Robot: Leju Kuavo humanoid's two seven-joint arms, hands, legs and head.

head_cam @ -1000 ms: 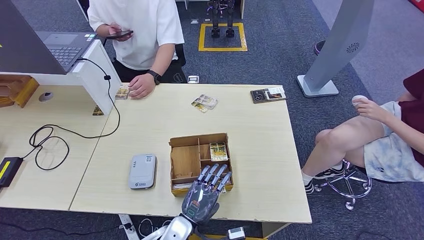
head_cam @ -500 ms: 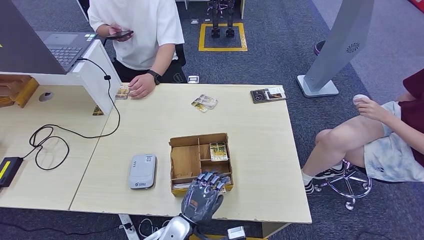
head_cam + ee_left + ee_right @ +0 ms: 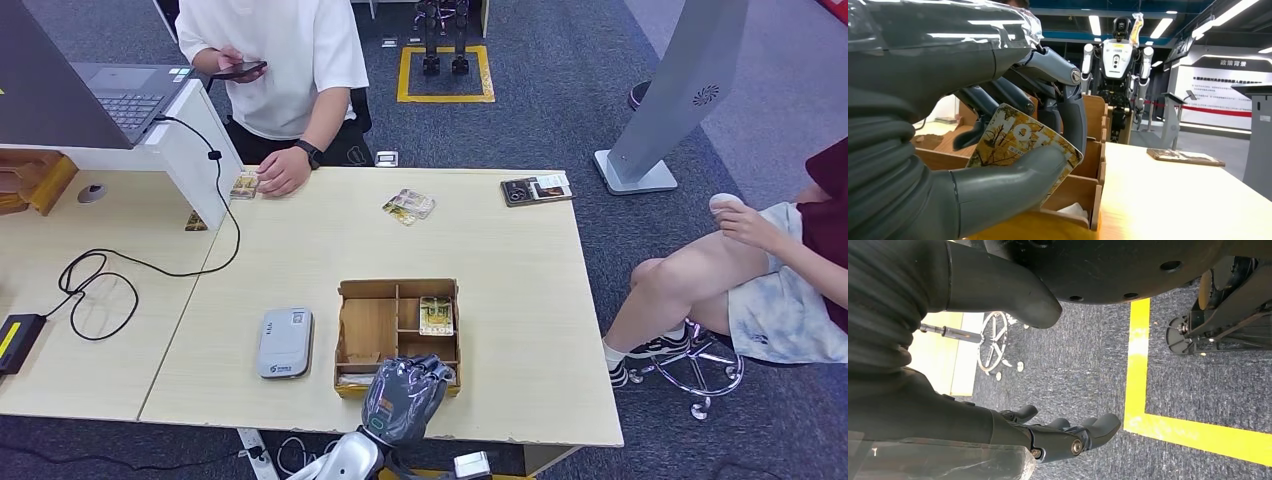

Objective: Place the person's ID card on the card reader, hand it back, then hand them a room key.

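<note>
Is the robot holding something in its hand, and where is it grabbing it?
Yes. The left hand pinches a yellow room key card over the wooden box, thumb on its printed face, fingers behind. The right hand hangs with nothing in it.

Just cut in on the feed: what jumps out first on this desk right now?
The left hand at the table's near edge, over the wooden organizer box, pinching a yellow-patterned card between thumb and fingers. Left of the box lies the grey card reader; across the table a person looks at a phone.
</note>
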